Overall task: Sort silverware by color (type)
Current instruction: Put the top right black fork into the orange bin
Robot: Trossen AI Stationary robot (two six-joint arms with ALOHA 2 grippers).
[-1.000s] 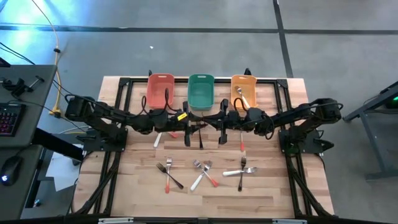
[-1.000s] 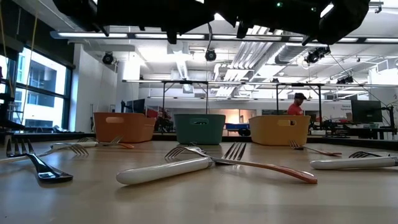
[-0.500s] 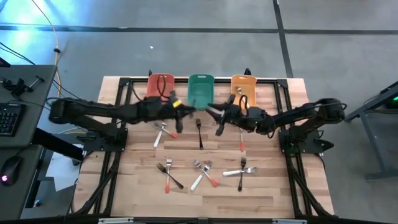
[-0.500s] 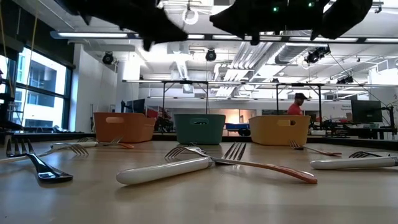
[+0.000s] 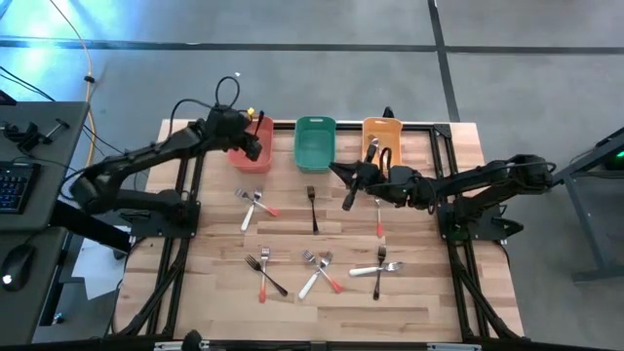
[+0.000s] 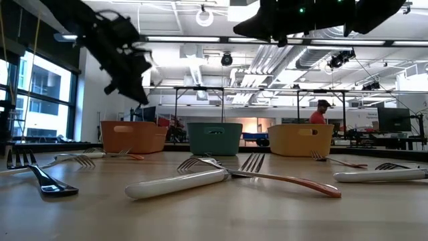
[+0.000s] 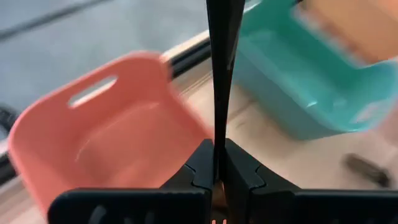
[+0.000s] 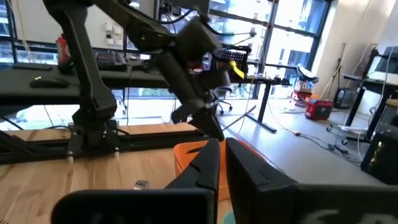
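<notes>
So, left gripper [image 7: 217, 155]: above red bin [image 7: 74, 134], pinched tight on a thin black handle [image 7: 219, 74].
Black fork [image 5: 312, 207]: loose on table [image 5: 429, 292], in front of green bin [image 5: 315, 146].
Front silverware [image 5: 317, 273]: red, white and black handles in crossed pairs, mid-table.
Right gripper [image 5: 343, 180]: between green bin and orange bin [image 5: 382, 125]; nearly closed.
Handling: likely light, stiff, slick metal heads; best taken mid-handle, clear of the overlaps.
Left wrist only: clamp on the handle.
High only: colours and layout.
Low only: handles flat on the wood, little clearance.
</notes>
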